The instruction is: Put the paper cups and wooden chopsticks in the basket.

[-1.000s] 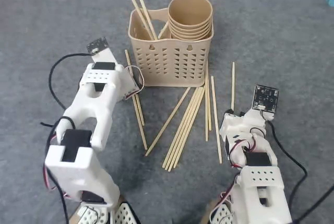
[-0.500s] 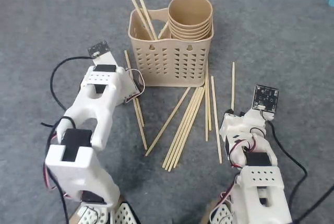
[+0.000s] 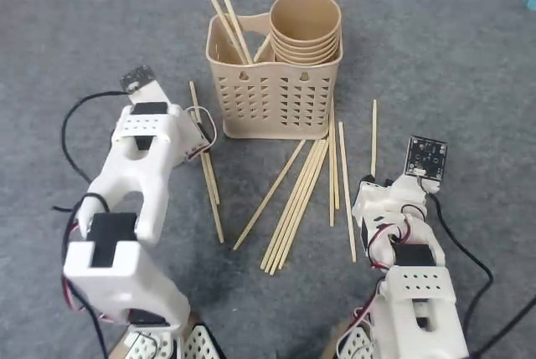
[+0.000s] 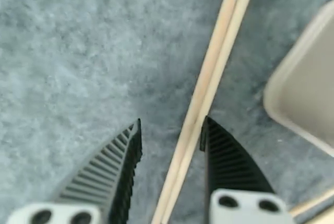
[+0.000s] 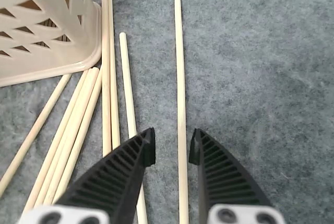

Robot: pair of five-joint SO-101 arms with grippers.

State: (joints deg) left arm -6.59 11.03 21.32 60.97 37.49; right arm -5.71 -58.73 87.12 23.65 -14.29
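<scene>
While the left hand [image 4: 171, 125] hangs released over a pair of chopsticks [image 4: 215, 70] lying on the counter [image 3: 469, 66] just beside the basket [image 3: 272, 104], it should centre both sticks between its jaws before clenching, lest one slip; the right hand [image 5: 172, 135] is likewise released.

One beige perforated plastic basket [image 3: 272, 100]. Inside, one nested stack of tan paper cups [image 3: 306, 20], five or six by the rims; exact number hard to tell. Pale wooden chopsticks [image 3: 297, 204]: roughly eleven loose on the one grey felt table cover [image 3: 469, 83], about four more standing in the basket. Two white robot arms: left arm [image 3: 138, 166], right arm [image 3: 402, 242].
</scene>
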